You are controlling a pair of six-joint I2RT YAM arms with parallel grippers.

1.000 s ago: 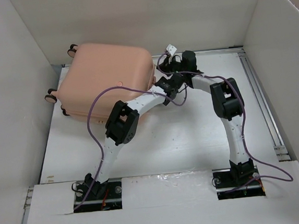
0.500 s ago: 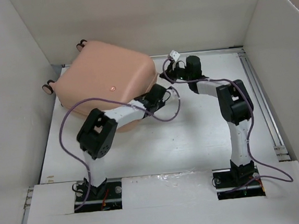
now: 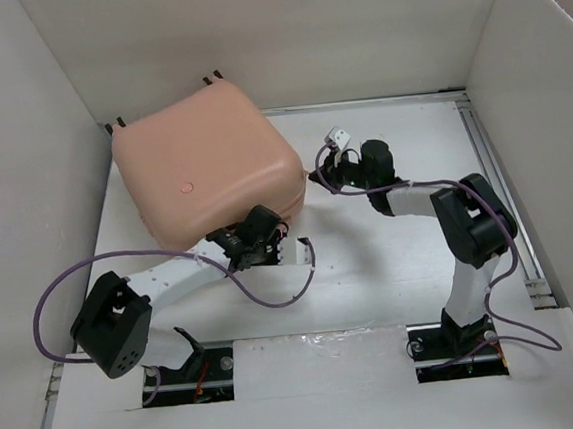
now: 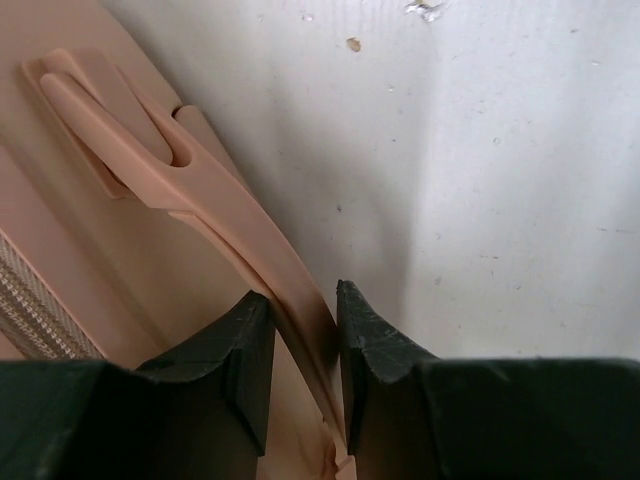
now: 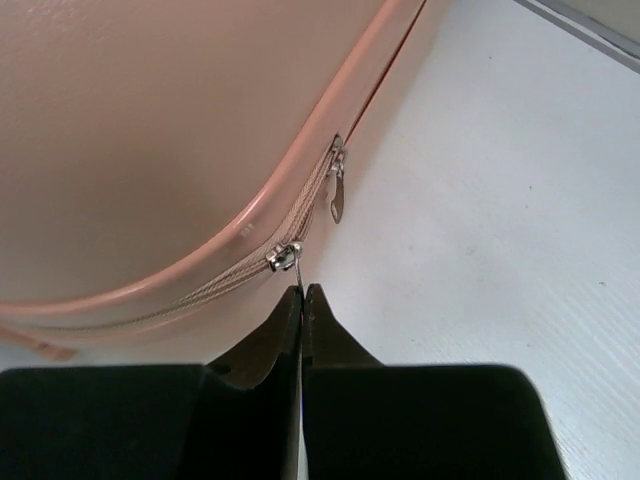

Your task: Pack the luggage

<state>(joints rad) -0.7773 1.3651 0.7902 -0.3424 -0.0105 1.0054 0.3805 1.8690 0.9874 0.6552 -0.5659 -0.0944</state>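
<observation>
The salmon-pink luggage (image 3: 202, 167) lies closed at the back left of the table, its wheels toward the back wall. My left gripper (image 3: 252, 240) is at its near edge, shut on the pink carry handle (image 4: 240, 230), which runs between the fingers in the left wrist view. My right gripper (image 3: 319, 176) is at the case's right edge, shut on the pull tab of a silver zipper slider (image 5: 284, 256). A second slider (image 5: 338, 180) with a hanging tab sits a little further along the zip.
White cardboard walls (image 3: 24, 197) stand on the left, back and right. A metal rail (image 3: 500, 186) runs along the table's right side. Purple cables loop from both arms over the table near the front.
The luggage has turned clockwise, its wheels now at the back wall. My left arm has swung down and left with the handle; my right gripper followed the case's edge.
</observation>
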